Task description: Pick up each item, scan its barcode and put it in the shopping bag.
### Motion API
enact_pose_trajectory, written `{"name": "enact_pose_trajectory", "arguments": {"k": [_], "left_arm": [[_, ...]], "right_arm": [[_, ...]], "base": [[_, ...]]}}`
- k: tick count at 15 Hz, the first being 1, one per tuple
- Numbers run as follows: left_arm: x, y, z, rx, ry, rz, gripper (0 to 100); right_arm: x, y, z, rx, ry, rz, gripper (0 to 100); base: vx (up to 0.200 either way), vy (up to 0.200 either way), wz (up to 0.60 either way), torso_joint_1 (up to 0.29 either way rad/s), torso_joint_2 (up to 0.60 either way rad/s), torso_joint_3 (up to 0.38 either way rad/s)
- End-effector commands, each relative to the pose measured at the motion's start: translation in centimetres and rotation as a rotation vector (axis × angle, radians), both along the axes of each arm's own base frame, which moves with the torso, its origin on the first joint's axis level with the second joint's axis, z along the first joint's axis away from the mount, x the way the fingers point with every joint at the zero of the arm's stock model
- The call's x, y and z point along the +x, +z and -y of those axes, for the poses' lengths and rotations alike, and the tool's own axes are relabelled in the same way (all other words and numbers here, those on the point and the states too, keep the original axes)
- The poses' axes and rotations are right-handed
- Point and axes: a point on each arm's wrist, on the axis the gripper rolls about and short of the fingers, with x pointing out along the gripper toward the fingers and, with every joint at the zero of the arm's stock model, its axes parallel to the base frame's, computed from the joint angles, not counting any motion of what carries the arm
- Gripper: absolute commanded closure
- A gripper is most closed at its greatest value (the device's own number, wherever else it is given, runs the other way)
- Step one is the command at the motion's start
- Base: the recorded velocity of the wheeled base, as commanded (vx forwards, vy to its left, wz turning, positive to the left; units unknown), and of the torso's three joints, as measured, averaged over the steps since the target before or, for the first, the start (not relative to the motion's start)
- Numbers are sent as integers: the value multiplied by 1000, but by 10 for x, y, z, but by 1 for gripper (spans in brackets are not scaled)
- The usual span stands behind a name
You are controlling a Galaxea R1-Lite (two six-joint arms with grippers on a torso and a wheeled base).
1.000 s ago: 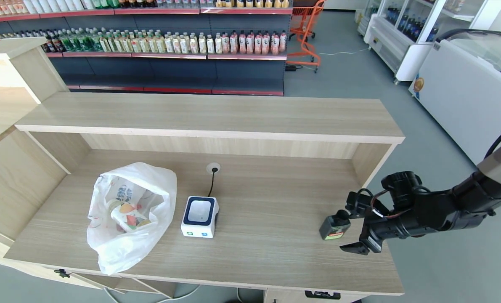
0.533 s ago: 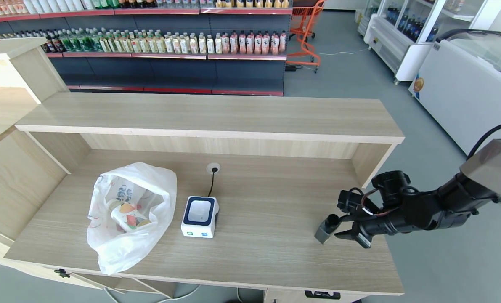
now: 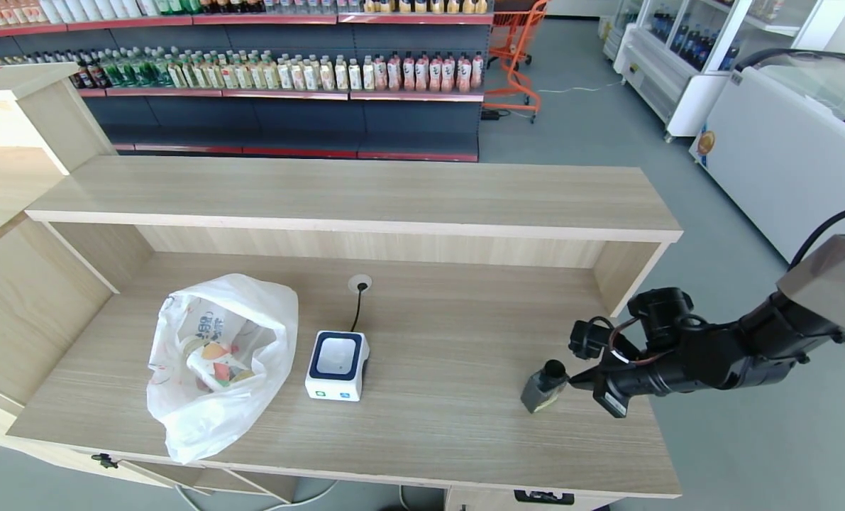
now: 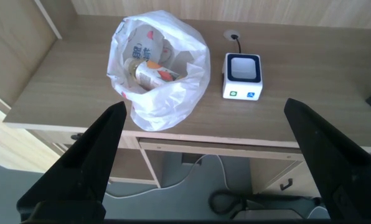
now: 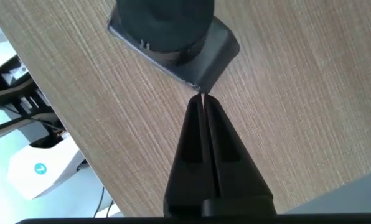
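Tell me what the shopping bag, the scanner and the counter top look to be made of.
Shopping bag: thin white plastic film, semi-translucent; it crumples and its contents show through. Scanner: smooth white moulded plastic, with a dark-framed, glassy-looking window. Counter top: matte light wood grain, probably laminate, though solid wood cannot be ruled out.

A shop: shelves of bottled drinks (image 3: 287, 74), chest freezers (image 3: 777, 156), and a wooden checkout counter (image 3: 450, 426) bearing a barcode scanner (image 3: 337, 365).

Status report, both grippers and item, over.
Left gripper open, back from counter. Right gripper shut, empty, tips at dark bottle, standing on counter. Nothing between bottle and scanner.
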Motion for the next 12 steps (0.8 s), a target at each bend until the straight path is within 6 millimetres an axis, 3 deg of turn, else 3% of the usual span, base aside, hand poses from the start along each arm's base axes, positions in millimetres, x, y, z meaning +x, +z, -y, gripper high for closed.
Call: {"name": "enact_pose_trajectory", "arguments": {"k": [1,4,5,12], "left_arm": [[0,0,0,0,0,1,0],[0,0,0,0,0,1,0],[0,0,0,0,0,1,0],[0,0,0,0,0,1,0]], "right_arm": [[-8,9,2,3,-2,13,100],[-24,8,11,-4,-22,0,100],[-22,9,11,-5,-21,13,0],[-2,7,0,-24,20,83,0]], "base": [[0,0,0,0,0,0],[0,0,0,0,0,0],[0,0,0,0,0,0],[0,0,0,0,0,0]]}}
